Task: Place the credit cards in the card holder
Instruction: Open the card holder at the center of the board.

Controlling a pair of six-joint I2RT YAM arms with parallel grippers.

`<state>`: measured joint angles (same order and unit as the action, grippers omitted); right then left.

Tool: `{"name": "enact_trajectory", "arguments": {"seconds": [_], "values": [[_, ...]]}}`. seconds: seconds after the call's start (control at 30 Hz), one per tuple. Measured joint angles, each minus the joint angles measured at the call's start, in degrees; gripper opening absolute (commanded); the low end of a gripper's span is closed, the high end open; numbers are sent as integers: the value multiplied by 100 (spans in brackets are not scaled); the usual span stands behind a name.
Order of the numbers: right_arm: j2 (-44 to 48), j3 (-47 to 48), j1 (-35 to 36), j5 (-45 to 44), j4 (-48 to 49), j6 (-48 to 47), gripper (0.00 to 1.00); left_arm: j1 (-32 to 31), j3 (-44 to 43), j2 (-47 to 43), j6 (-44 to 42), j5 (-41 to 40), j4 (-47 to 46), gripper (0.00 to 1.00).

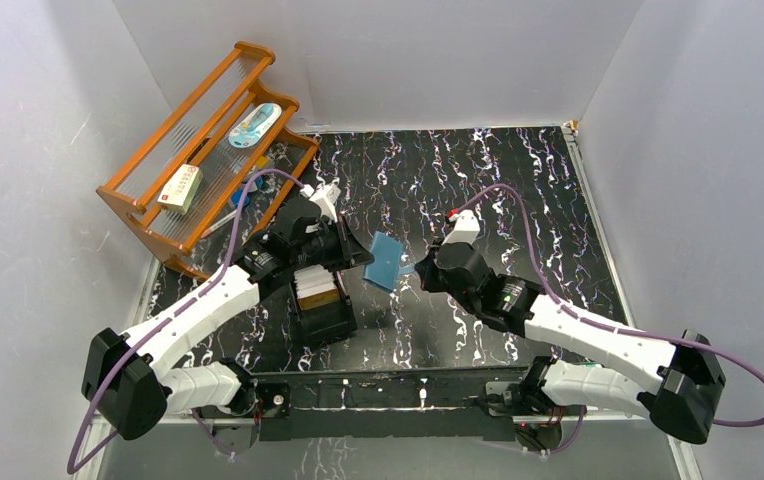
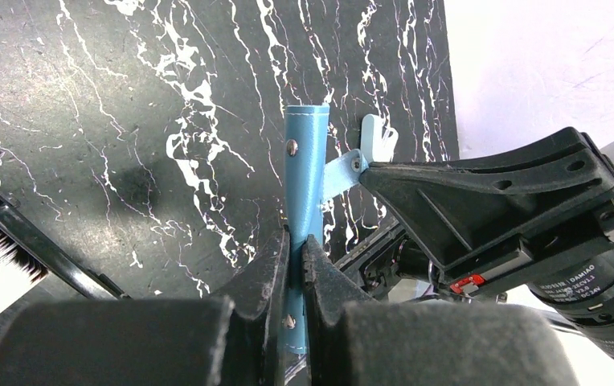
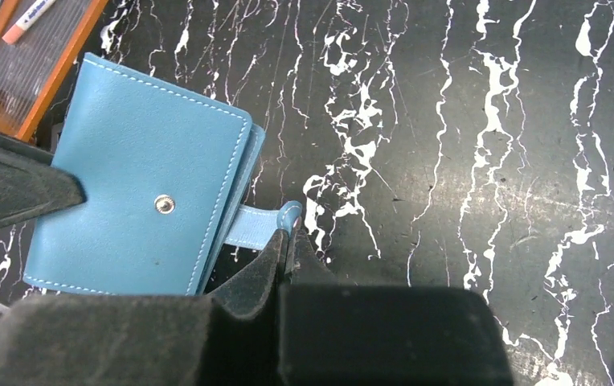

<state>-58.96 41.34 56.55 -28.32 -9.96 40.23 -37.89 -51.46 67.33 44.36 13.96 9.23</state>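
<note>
top external view: black marbled counter, wooden rack at the far left, and a black box just left of centre with the credit cards standing in it. the teal card holder hangs mid-counter between both arms. left end effector is pinched on its left edge, right end effector is clamped on its snap tab.

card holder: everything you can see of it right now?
The card holder is a teal, leather-looking wallet with pale stitching and a metal snap stud on its cover. It is folded shut but unsnapped, with its strap tab sticking out sideways. The left gripper is clamped on one edge and the right gripper pinches the tab's end, so it sits between the two arms.
</note>
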Motion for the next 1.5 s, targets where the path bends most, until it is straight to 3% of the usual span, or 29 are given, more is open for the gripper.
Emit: {"name": "enact_trajectory", "arguments": {"seconds": [0.03,0.3,0.37,0.57,0.8,1.1,1.17,1.3,1.37,1.4,1.5], "values": [[-4,0,-13,-2,-28,15,2,0,0,0,0,0,2,0],[63,0,-72,518,-50,345,60,0,0,-66,22,2,24,0],[251,-15,-72,723,33,363,69,0,4,-116,13,4,20,0],[522,-350,-490,1628,765,302,75,0,11,-153,-92,173,-22,0],[168,-807,-1941,3689,1521,398,66,0,42,-155,-195,433,-28,0],[-57,-1379,-2367,5176,2308,509,46,0,131,-155,-131,603,-332,0],[-114,-1495,-2446,5344,2391,549,35,0,197,-155,-85,647,-385,0],[-184,-1574,-2509,5510,2505,614,2,0,225,-118,-20,737,-492,0],[-184,-1585,-2529,5556,2531,634,0,0,225,-105,4,745,-522,0],[-184,-1587,-2551,5571,2531,643,0,0,229,-105,22,739,-538,2],[-164,-1585,-2601,5576,2476,597,0,0,289,-103,59,673,-601,39]]}}
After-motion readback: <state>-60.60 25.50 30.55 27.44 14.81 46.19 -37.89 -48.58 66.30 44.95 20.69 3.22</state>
